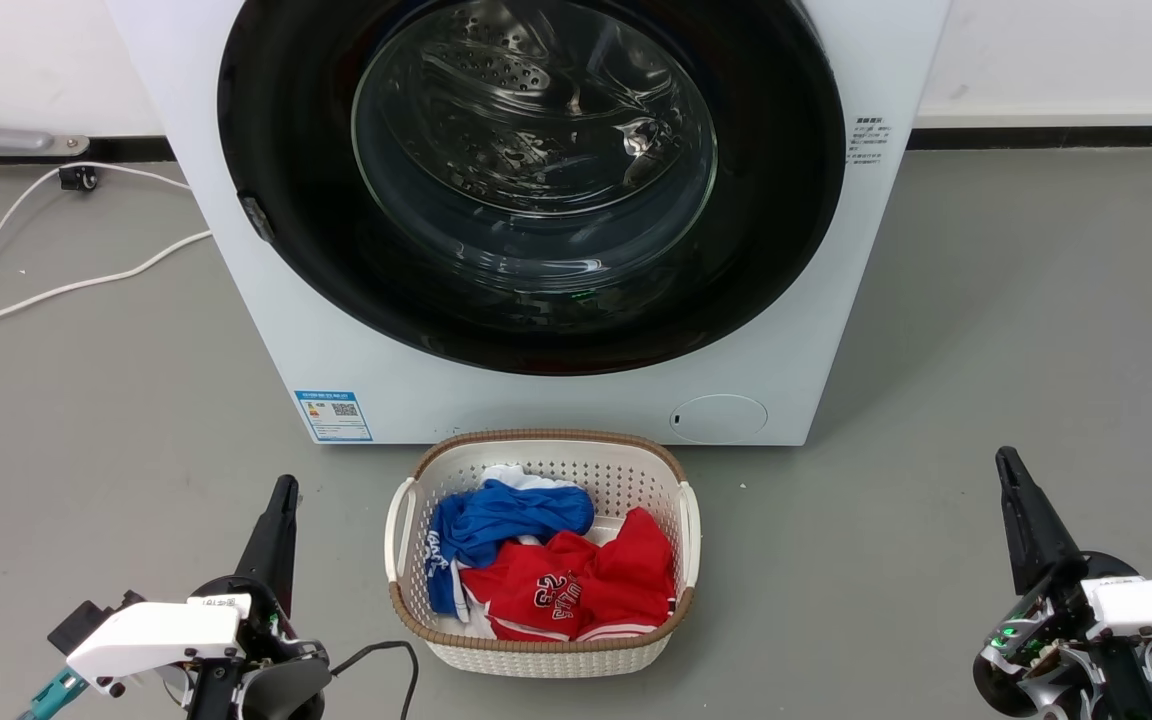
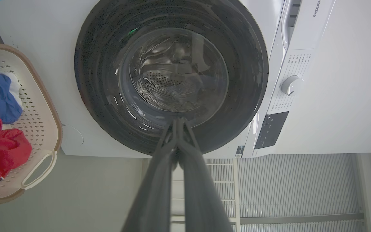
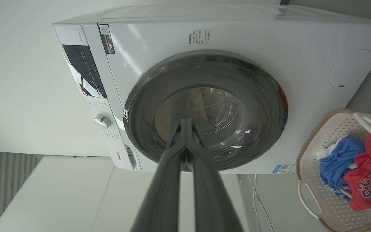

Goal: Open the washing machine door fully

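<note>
The washing machine door (image 1: 531, 170) is a wide round door with a glossy black rim and clear bulging glass, lying flush against the white machine front (image 1: 266, 330). It appears again in the left wrist view (image 2: 171, 77) and the right wrist view (image 3: 204, 111). My left gripper (image 1: 284, 490) sits low at the left over the floor, fingers together and holding nothing, well short of the machine. Low on the right, my right gripper (image 1: 1008, 462) is likewise shut and empty. Each wrist view has its own shut fingertips, the left gripper (image 2: 178, 120) and the right gripper (image 3: 185, 120).
A white laundry basket (image 1: 416, 490) with blue and red clothes stands on the grey floor just in front of the machine, between my arms. White cables (image 1: 56, 285) trail over the floor at the left. The control panel and dial (image 2: 290, 85) are on the machine's top band.
</note>
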